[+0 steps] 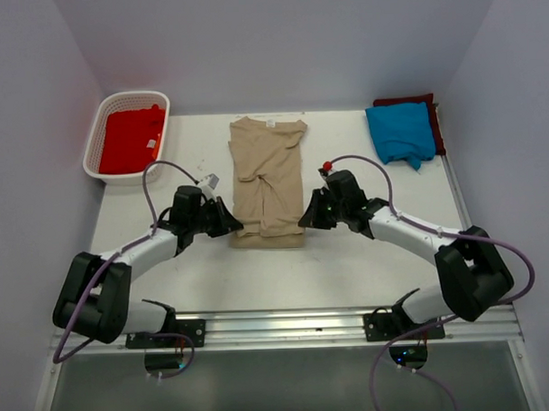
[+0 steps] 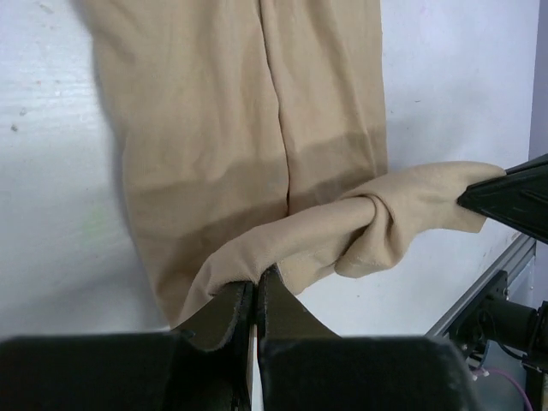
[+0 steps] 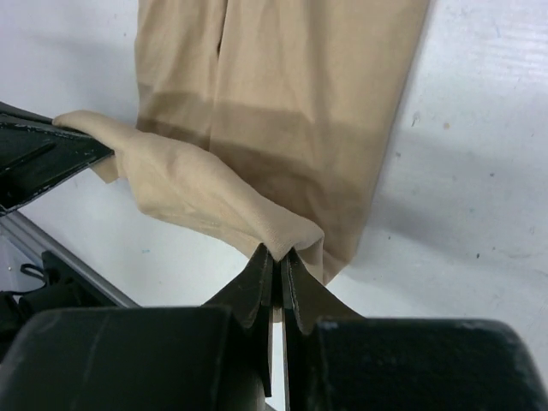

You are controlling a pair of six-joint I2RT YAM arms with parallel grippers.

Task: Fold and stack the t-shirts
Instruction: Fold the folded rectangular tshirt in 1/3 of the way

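Tan shirt [image 1: 267, 179] lies mid-table, collar at the far end, sides folded in so it's a long narrow strip w/ a seam line down the middle. Far part is flat on the table [image 1: 348, 257]. Near hem is off the surface, held up at both corners.

Left gripper [image 1: 235, 227] is clenched on the near-left hem corner; in the left wrist view the jaws are pressed together w/ cloth pinched between the tips. Right gripper [image 1: 304, 221] is clenched on the near-right hem corner, same picture in the right wrist view: jaws together, a fold of fabric coming out of the tips.

Between the two grips the hem hangs as a loose band above the flat part of the shirt. It bunches into a twisted lump approx. midway and throws a darker shadow band across the cloth under it. Both arms reach in from the near edge, left and right of the shirt, roughly mirrored.

Other shirts:
- blue shirt [image 1: 400, 133], folded, far-right corner of the table
- maroon shirt [image 1: 406, 100], under the blue one, only its far and right edges showing
- red shirt [image 1: 132, 140], inside the white basket [image 1: 94, 144] at far left

Metal rail [image 1: 288, 324] runs along the near edge, arm bases bolted to it.
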